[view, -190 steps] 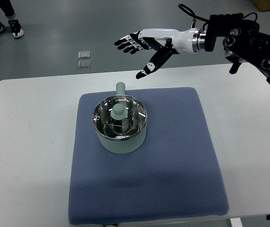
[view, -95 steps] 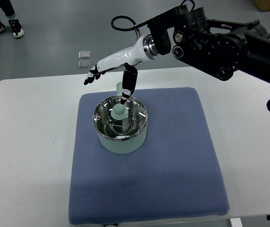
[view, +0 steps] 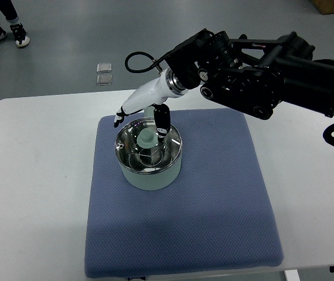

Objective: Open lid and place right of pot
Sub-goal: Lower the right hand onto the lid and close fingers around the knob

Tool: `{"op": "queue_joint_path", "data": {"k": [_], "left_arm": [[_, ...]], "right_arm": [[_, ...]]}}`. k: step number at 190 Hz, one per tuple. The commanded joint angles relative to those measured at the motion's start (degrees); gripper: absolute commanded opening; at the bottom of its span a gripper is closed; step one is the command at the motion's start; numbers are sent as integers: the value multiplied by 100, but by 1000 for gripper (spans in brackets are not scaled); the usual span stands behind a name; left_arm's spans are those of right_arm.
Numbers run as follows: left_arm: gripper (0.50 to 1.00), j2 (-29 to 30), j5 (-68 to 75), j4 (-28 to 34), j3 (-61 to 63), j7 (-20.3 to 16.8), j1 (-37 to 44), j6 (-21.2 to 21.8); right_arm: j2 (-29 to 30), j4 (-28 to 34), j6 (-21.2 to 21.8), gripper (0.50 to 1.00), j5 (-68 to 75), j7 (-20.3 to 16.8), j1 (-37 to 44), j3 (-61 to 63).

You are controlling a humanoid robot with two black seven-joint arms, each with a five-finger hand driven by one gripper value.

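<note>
Lid: glass lid with a pale green knob, seated on the pot at the mat's upper middle.
Pot: pale green pot; contents unclear through the reflective lid.
Right hand: right hand over the pot's far rim, fingers spread, thumb pointing down beside the knob, gripping nothing.
Mat: blue mat, bare to the pot's right.
Worktop: white worktop, bare on both sides.

Glossy metal-rimmed glass lid on a matt pale-green pot — finely textured blue cloth mat, smooth white table.
</note>
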Motion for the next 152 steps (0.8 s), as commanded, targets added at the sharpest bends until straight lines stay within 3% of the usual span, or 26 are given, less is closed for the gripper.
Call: {"op": "queue_joint_path", "data": {"k": [1,43,77,152], "left_arm": [[1000,0,0,-1,0,0,-1,0],[1000,0,0,-1,0,0,7,0],[1000,0,0,-1,0,0,16,0],[1000,0,0,-1,0,0,25,0]], "right_arm": [[-47,-1,-96,928,8,16,0,-35],[-134,17,-254,901,34,157,-44,-18],[-143,17,-448,838,25,210,-167,-26],[-293,52,-641,801,34,315,-299,-18]]}}
